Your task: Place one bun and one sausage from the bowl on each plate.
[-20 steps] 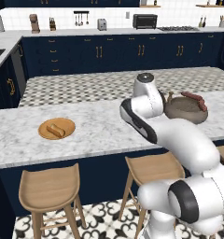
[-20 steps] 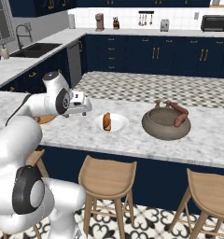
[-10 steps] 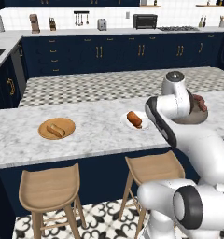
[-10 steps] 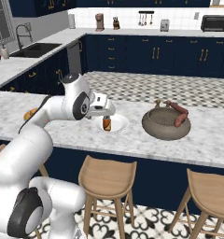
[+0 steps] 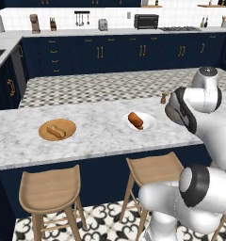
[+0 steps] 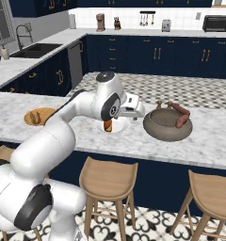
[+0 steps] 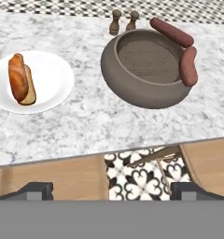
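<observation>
On the marble counter, two sausages rest on the bowl rim, gripper spread wide, grasping nothing

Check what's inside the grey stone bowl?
The wide grey-brown stone bowl looks bare inside; no buns. Two reddish-brown sausages lie across its rim. The near wall hides part of the floor.

2 sausages lie on the bowl rim, beside the white plate.

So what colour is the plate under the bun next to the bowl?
Glossy white plate, holding a brown bun; clearest in the hand view.
</observation>
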Tool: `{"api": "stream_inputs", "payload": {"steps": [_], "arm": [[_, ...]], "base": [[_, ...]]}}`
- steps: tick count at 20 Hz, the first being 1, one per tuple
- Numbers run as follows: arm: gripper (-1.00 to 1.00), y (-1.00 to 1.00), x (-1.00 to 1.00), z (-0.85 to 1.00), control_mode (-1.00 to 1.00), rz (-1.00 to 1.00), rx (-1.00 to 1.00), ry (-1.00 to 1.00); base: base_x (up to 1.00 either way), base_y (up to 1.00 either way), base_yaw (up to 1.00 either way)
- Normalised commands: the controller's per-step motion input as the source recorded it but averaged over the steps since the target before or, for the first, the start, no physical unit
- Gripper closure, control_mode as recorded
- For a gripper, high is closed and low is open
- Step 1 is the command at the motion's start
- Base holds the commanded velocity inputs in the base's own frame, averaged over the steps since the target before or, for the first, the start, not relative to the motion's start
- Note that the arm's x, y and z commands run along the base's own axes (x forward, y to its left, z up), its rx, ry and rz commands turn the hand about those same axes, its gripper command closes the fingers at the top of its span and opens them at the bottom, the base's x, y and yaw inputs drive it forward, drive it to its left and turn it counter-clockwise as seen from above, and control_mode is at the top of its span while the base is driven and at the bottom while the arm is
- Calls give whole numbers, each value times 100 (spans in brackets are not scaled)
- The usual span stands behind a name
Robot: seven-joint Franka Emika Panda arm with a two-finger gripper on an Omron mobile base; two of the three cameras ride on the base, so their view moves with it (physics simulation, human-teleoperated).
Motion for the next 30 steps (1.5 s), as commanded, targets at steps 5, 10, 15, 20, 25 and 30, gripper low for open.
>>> {"api": "stream_inputs", "payload": {"steps": [5,10,15,20,25,30], "arm": [[-100,-82,50,0,-100,-1,3,3],[-100,-86,82,0,-100,0,0,17],[-100,-77,62,-19,-100,0,0,20],[-100,-58,38,-31,-100,0,0,10],[-100,-58,3,-21,-100,0,0,0],[-100,-33,-3,-15,-100,0,0,0]], "base": [[0,0,0],[0,0,0],[0,0,0],[0,0,0],[0,0,0],[0,0,0]]}}
